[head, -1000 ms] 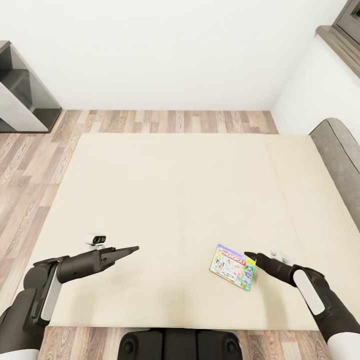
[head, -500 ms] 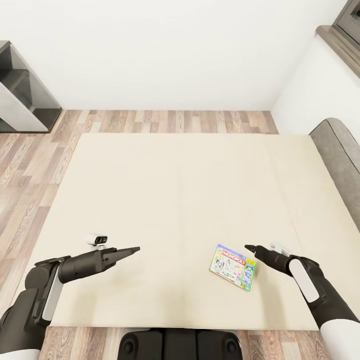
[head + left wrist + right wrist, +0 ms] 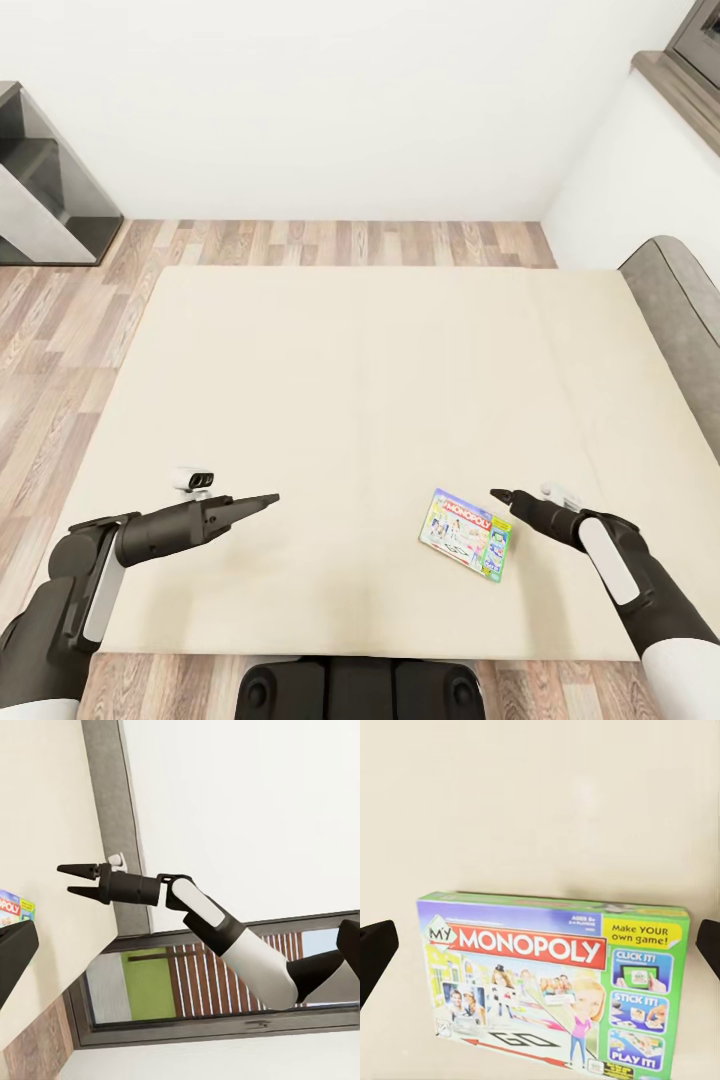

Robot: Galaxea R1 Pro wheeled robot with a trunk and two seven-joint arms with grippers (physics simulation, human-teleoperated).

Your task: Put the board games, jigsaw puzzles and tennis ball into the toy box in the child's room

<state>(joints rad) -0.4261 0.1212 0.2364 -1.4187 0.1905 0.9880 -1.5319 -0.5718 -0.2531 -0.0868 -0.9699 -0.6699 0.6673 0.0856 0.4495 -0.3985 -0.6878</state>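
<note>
A green and white Monopoly board game (image 3: 466, 534) lies flat on the beige mattress of the bed (image 3: 380, 380), near its front edge on the right. My right gripper (image 3: 497, 494) hovers open just above the box's far right corner, not touching it. In the right wrist view the box (image 3: 555, 990) lies between the widely spread fingers (image 3: 375, 952). The left wrist view shows the right gripper (image 3: 66, 880) from the side with its jaws apart, and a corner of the box (image 3: 11, 907). My left gripper (image 3: 268, 497) hangs open and empty over the mattress, well to the left.
A grey headboard (image 3: 685, 300) runs along the bed's right side. A dark grey shelf unit (image 3: 45, 190) stands on the wood floor (image 3: 330, 243) at the back left. A white wall with a dark-framed window is at the back right.
My right gripper has drawn up and back from the box's right edge to a spot just beyond its far corner. The box and the left arm have not moved.
</note>
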